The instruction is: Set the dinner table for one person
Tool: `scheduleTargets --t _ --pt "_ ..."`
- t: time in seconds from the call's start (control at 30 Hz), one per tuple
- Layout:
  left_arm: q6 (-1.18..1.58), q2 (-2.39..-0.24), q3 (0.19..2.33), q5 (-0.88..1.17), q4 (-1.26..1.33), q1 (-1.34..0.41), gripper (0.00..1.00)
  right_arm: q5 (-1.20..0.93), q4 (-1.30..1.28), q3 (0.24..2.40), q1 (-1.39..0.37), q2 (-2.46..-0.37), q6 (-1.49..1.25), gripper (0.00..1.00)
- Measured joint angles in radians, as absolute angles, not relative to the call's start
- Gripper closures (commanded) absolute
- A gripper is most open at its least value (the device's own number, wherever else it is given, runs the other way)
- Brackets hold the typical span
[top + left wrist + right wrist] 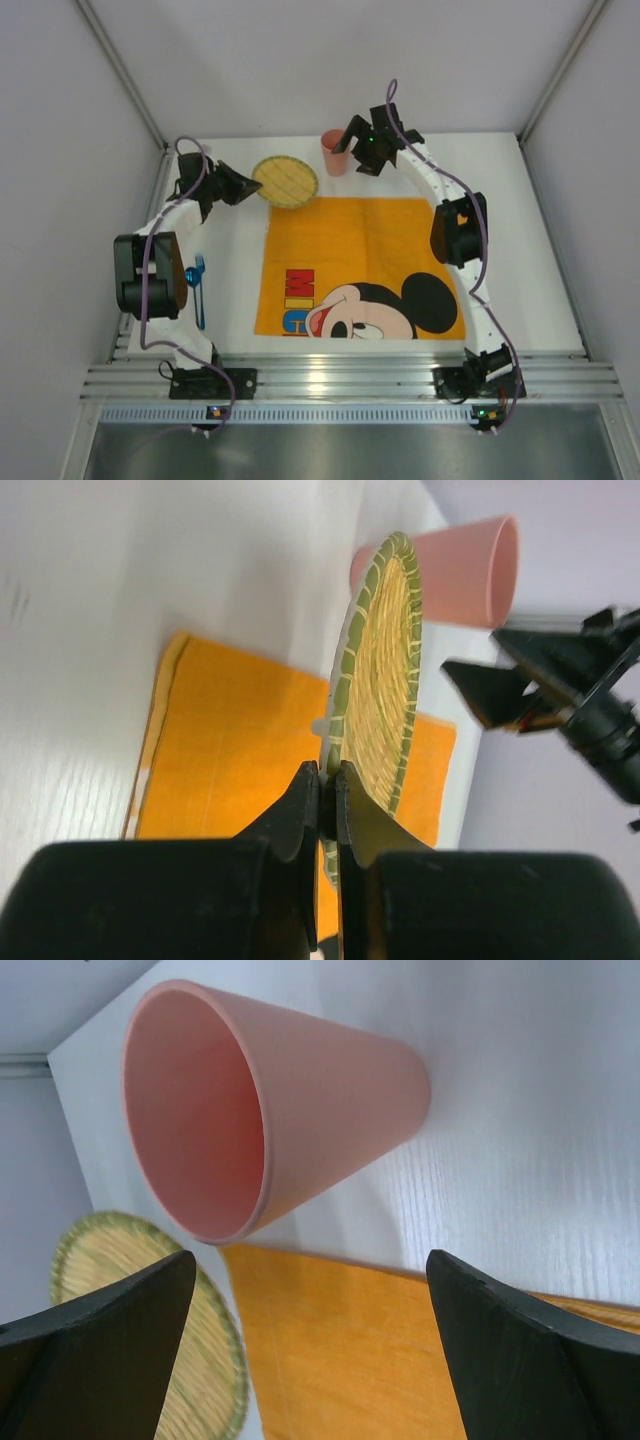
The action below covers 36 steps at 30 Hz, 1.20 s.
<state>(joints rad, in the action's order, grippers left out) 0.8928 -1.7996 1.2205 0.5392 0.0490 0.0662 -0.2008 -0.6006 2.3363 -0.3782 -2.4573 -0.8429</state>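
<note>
The white dinner table [520,230] carries an orange Mickey Mouse placemat [360,265]. My left gripper [252,184] is shut on the rim of a round woven yellow plate with a green edge [286,180], at the placemat's far left corner; in the left wrist view [380,670] the plate is seen at a slant, its rim between the closed fingers. A pink cup [333,151] stands upright on the table beyond the placemat. My right gripper [350,140] is open and empty, just right of the cup [270,1110], not touching it.
A blue utensil [198,290] lies on the table left of the placemat, beside my left arm. Grey walls enclose the table on three sides. A ribbed aluminium rail [340,380] runs along the near edge.
</note>
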Motion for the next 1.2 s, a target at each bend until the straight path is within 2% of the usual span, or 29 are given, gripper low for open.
scheduleTargets --t 0.27,0.53,0.6,0.67,0.73,0.77,0.83,0.97,1.0,1.07,1.1,1.2 --pt "0.821 -1.631 0.947 0.551 -0.044 -0.080 1.00 -0.171 -0.532 2.336 -0.363 -2.457 -0.888 0.03" --pt "0.801 -1.642 0.924 0.597 -0.083 -0.360 1.00 -0.058 -0.558 2.411 -0.361 -2.500 -0.883 0.08" --pt "0.801 -1.662 0.929 0.599 -0.083 -0.393 0.96 -0.025 -0.577 2.416 -0.361 -2.513 -0.876 0.09" --pt "0.801 -1.681 0.929 0.597 -0.086 -0.407 0.85 -0.004 -0.596 2.417 -0.363 -2.525 -0.871 0.11" --pt "0.794 -1.695 0.929 0.590 -0.086 -0.407 0.19 0.014 -0.611 2.421 -0.367 -2.540 -0.864 0.15" --pt "0.794 -1.701 0.929 0.589 -0.084 -0.406 0.02 0.023 -0.618 2.427 -0.369 -2.549 -0.862 0.20" --pt "0.801 -1.711 0.929 0.587 -0.086 -0.404 0.02 0.043 -0.628 2.436 -0.373 -2.566 -0.857 0.27" --pt "0.801 -1.736 0.929 0.588 -0.091 -0.404 0.02 0.078 -0.653 2.437 -0.383 -2.589 -0.846 0.51" --pt "0.800 -1.737 0.929 0.587 -0.091 -0.405 0.02 0.086 -0.658 2.437 -0.385 -2.590 -0.844 0.66" --pt "0.797 -1.737 0.929 0.587 -0.091 -0.406 0.02 0.101 -0.666 2.437 -0.392 -2.590 -0.838 0.83" --pt "0.795 -1.737 0.929 0.587 -0.091 -0.406 0.02 0.103 -0.662 2.439 -0.395 -2.590 -0.839 0.98" --pt "0.789 -1.737 0.929 0.587 -0.098 -0.406 0.02 0.115 -0.641 2.462 -0.400 -2.586 -0.837 1.00"
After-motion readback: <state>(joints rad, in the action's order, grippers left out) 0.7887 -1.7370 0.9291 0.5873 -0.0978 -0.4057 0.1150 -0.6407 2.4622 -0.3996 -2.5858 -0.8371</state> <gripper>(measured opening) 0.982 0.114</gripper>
